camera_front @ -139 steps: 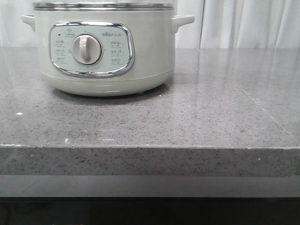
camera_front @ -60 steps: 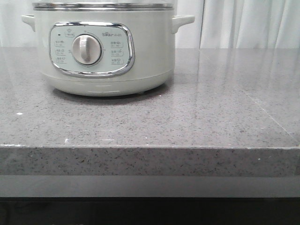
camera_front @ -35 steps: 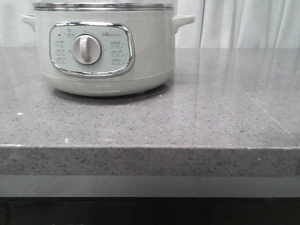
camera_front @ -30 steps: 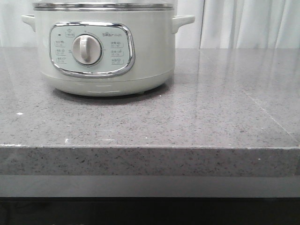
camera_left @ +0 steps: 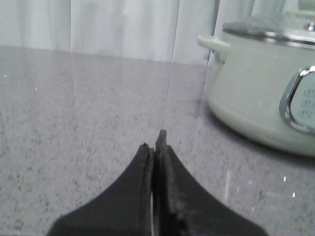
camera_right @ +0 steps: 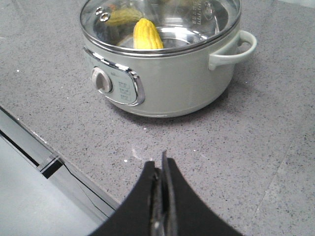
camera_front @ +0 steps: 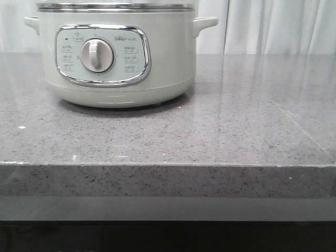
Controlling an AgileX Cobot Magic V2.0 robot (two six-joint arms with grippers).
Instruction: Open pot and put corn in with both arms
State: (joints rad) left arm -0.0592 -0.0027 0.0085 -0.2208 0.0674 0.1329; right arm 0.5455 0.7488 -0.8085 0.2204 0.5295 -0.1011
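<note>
1. The pot [camera_front: 115,55] sits at the back left of the grey speckled table [camera_front: 220,136], its glass lid [camera_right: 162,22] on.
2. The corn [camera_right: 146,34] lies inside the pot, under the lid.
3. The left fingers [camera_left: 154,145] are pressed together, holding nothing, beside the pot.
4. The right fingers [camera_right: 158,165] are likewise closed and empty, in front of the pot.

Low front view close on the pot [camera_front: 118,58]; wrist views flanking it, right one looking down.
</note>
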